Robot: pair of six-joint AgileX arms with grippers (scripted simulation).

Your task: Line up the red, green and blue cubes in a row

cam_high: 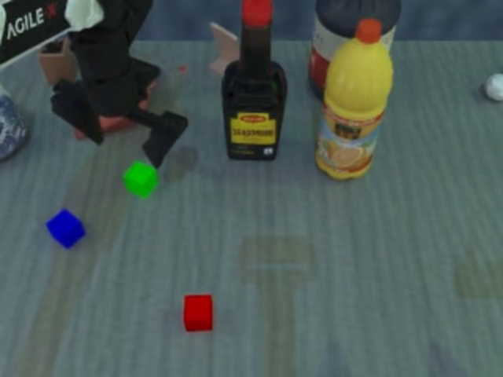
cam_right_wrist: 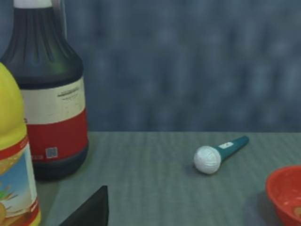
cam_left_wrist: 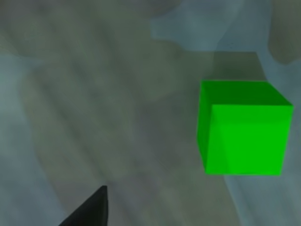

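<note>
The green cube (cam_high: 141, 178) rests on the table at the left, just in front of my left gripper (cam_high: 126, 149), which hovers open with its dark fingers spread to either side and nothing between them. In the left wrist view the green cube (cam_left_wrist: 242, 128) fills much of the frame, clear of the one visible fingertip (cam_left_wrist: 96, 207). Farther left and nearer the front edge lies the blue cube (cam_high: 65, 228). The red cube (cam_high: 198, 312) sits alone near the front, left of centre. My right arm is out of the top view; one finger (cam_right_wrist: 94, 209) shows over bare table, holding nothing.
A dark sauce bottle (cam_high: 253, 94), a yellow juice bottle (cam_high: 355, 102) and a large dark bottle with a red label (cam_high: 346, 31) stand along the back. A white-headed microphone (cam_right_wrist: 208, 159) and a red bowl (cam_right_wrist: 287, 193) lie at the far right. A blue-and-white vessel (cam_high: 8, 122) sits at the left edge.
</note>
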